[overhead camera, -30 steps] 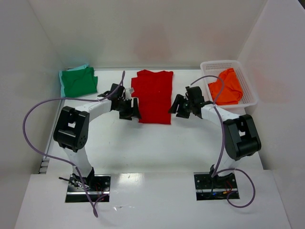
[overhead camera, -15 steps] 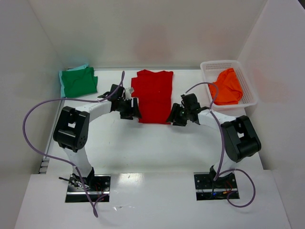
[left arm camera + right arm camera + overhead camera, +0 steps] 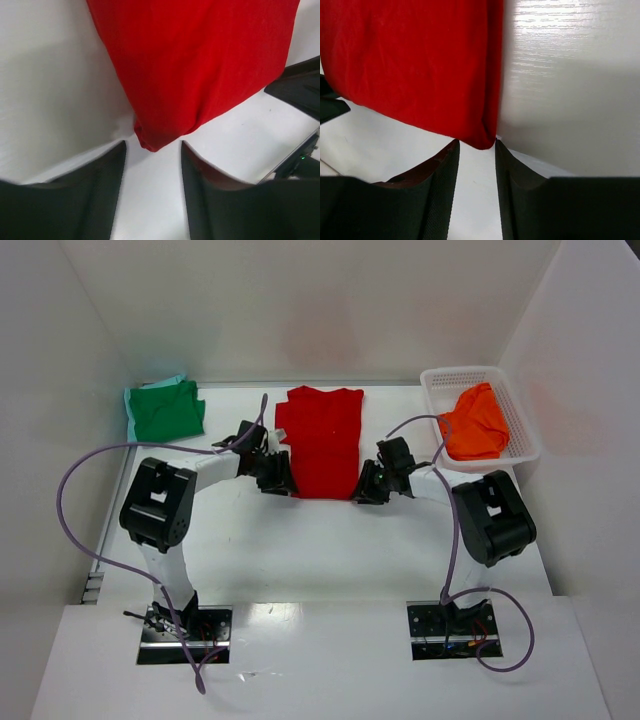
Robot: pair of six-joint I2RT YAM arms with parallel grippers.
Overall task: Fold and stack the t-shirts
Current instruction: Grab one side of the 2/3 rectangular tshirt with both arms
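The red t-shirt lies flat on the table, folded into a long strip. My left gripper is open at its near left corner; in the left wrist view the corner sits just ahead of the gap between my fingers. My right gripper is open at the near right corner; in the right wrist view the corner sits at the mouth of my fingers. The green t-shirt lies folded at the far left. The orange t-shirt lies crumpled in the basket.
A white lattice basket stands at the far right against the wall. White walls close in the table on the left, back and right. Purple cables loop from both arms over the table.
Both grippers have come down and inward to the red shirt's near corners; the right one moved most, down and to the left. The shirts have not moved.
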